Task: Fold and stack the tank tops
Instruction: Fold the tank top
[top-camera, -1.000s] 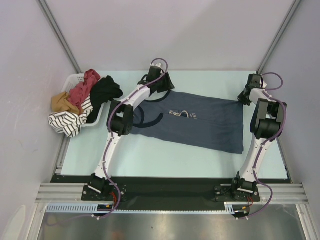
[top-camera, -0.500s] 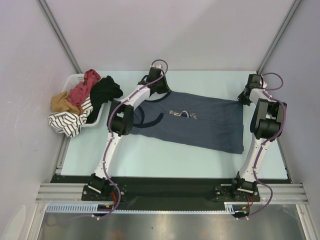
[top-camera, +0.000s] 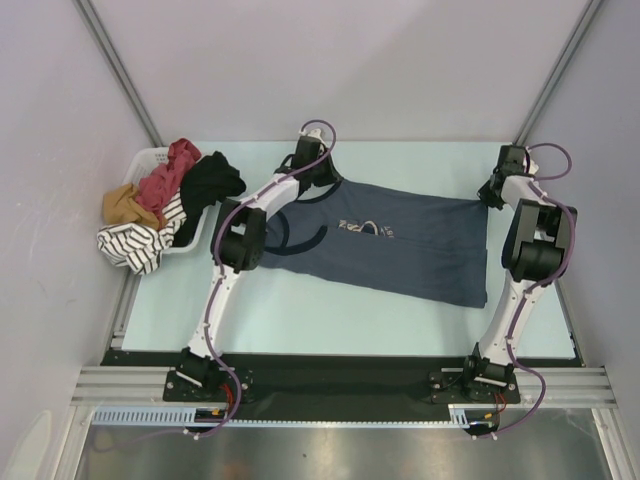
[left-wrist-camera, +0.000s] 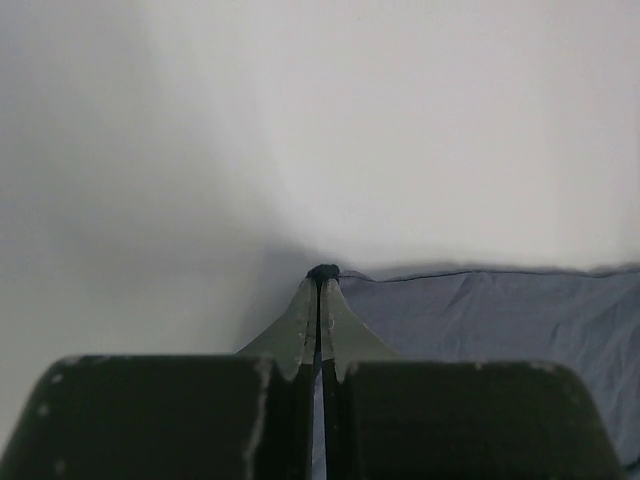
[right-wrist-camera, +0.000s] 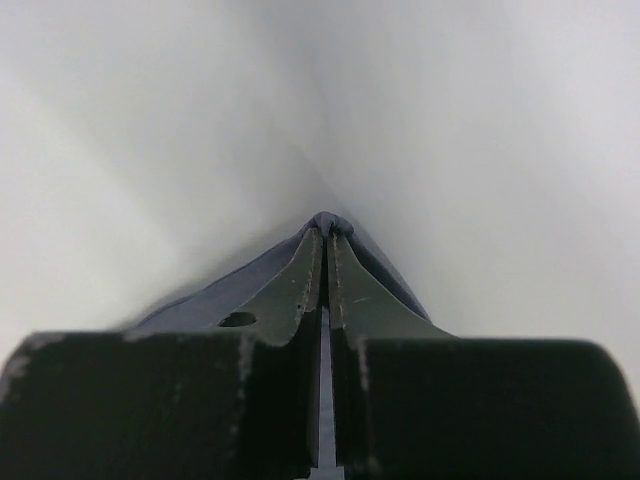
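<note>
The left hand (left-wrist-camera: 322, 278) has just snapped shut on the 11 o'clock corner of the blue-grey tank top (top-camera: 400, 250), flat on the desk (top-camera: 300, 310). The right hand (right-wrist-camera: 328, 228) clamps its 2 o'clock corner, and a fold looks imminent.

Soft, even overhead light; wrist views blurred up close.
</note>
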